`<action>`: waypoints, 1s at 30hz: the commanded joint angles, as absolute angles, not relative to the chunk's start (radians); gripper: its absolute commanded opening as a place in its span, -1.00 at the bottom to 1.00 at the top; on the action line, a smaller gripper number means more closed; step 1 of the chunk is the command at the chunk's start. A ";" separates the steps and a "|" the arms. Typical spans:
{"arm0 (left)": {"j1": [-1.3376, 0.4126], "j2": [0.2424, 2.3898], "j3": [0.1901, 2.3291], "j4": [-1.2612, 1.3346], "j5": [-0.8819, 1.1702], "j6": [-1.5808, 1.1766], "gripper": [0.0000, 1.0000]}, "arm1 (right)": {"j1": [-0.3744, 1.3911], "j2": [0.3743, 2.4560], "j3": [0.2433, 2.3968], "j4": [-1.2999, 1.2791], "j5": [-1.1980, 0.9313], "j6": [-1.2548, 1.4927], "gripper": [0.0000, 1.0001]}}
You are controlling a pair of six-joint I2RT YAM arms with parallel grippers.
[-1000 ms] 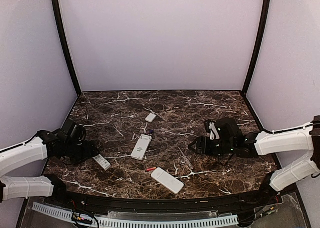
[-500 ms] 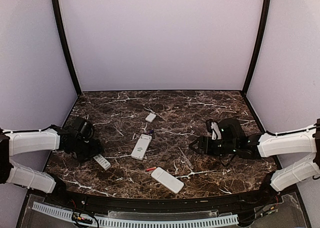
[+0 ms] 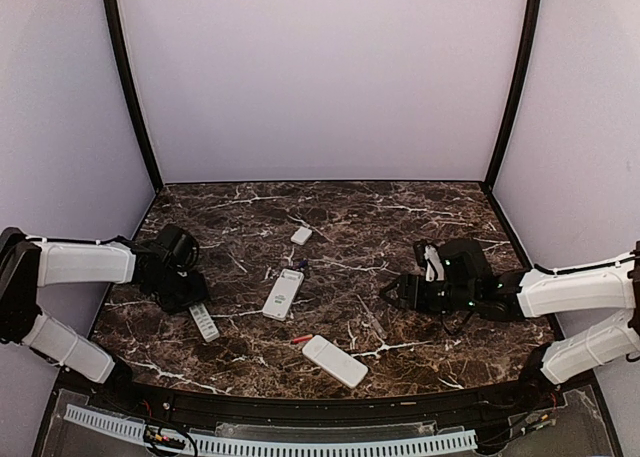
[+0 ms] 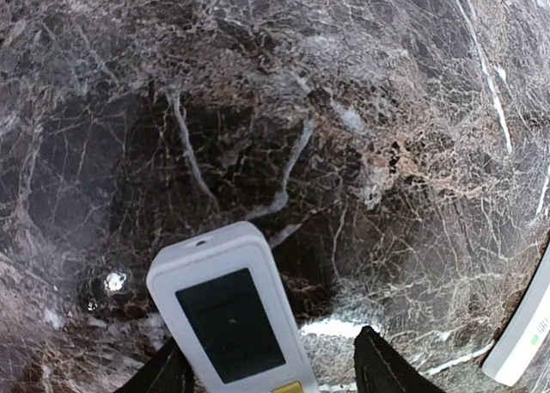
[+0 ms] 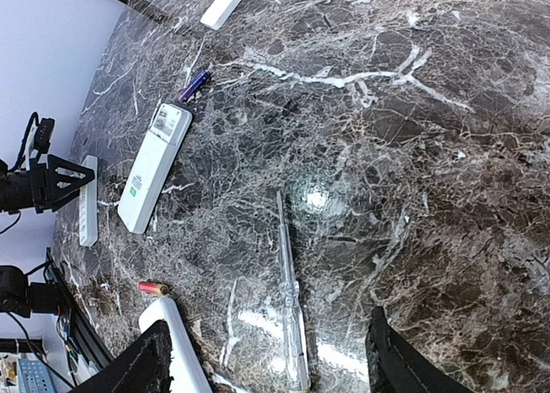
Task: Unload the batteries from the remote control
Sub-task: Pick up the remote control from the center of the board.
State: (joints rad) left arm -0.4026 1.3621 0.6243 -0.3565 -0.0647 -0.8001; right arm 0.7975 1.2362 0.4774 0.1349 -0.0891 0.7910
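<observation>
Left gripper [image 4: 273, 357] hovers low over the left remote [image 4: 228, 320], jaws apart, a finger down each long side, a gap showing on one side, so no grip yet; remote lies 11 to 5 o'clock in the top view, screen up, battery bay hidden underneath; left arm plainly the nearer. Right gripper [image 5: 268, 350] wide open, empty, well off at 3 o'clock. Loose already: red battery [image 3: 300, 338] at 6 o'clock of the middle remote [image 3: 283, 294]; purple battery [image 3: 303, 268] near its 12 o'clock end.

No legible text, remote [image 5: 153, 169] label unreadable
</observation>
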 commanded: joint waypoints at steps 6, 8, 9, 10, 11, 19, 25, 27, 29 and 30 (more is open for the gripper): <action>-0.397 1.445 0.667 -0.402 -0.095 -0.707 0.09 | 0.795 1.228 0.486 0.158 -0.085 0.792 0.49; -0.397 1.445 0.666 -0.406 -0.094 -0.701 0.03 | 0.795 1.227 0.491 0.157 -0.087 0.793 0.49; -0.396 1.444 0.666 -0.411 -0.095 -0.698 0.02 | 0.795 1.226 0.494 0.157 -0.088 0.794 0.48; -0.396 1.442 0.671 -0.417 -0.099 -0.691 0.00 | 0.795 1.224 0.495 0.154 -0.089 0.794 0.49; -0.396 1.442 0.674 -0.434 -0.108 -0.687 -0.03 | 0.795 1.220 0.497 0.154 -0.089 0.795 0.49; -0.396 1.350 0.667 -0.432 -0.100 -0.654 -0.38 | 0.796 1.195 0.504 0.138 -0.079 0.797 0.48; -0.396 1.175 0.677 -0.381 0.011 -0.651 -0.53 | 0.823 1.154 0.522 0.157 -0.122 0.748 0.48; -0.396 1.104 0.677 -0.313 0.085 -0.643 -0.56 | 0.836 1.131 0.531 0.190 -0.163 0.731 0.50; -0.396 1.054 0.684 -0.234 0.165 -0.637 -0.57 | 0.847 1.118 0.547 0.236 -0.215 0.711 0.57; -0.396 1.043 0.689 -0.194 0.222 -0.634 -0.56 | 0.857 1.116 0.560 0.255 -0.238 0.701 0.59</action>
